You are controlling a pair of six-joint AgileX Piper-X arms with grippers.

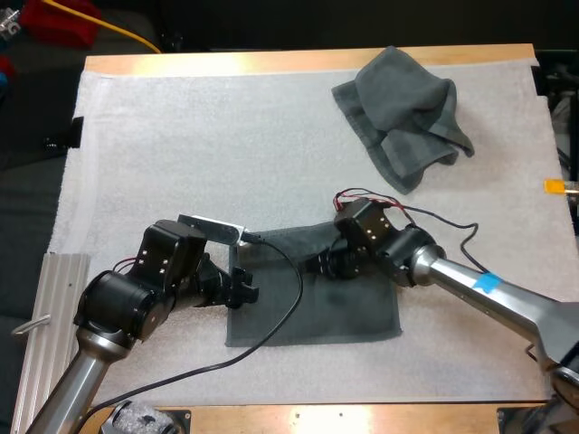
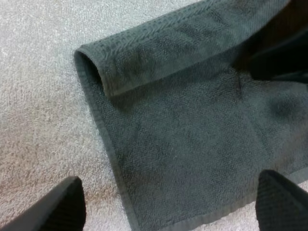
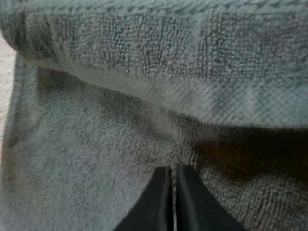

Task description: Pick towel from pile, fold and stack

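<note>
Folding step, seemingly: left end effector (image 1: pixel 242 291) released over spread towel (image 1: pixel 339 312), right end effector (image 1: pixel 326 264) clenched empty; next, grip hem (image 3: pixel 159 91) ahead.

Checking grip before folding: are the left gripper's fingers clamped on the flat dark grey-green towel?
No, the left gripper has its fingers apart, not pressing the flat dark grey-green towel.

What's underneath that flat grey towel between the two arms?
The white mat shows around the flat towel, so it lies on that. Its far edge is folded back over itself; anything beneath the cloth is covered.
</note>
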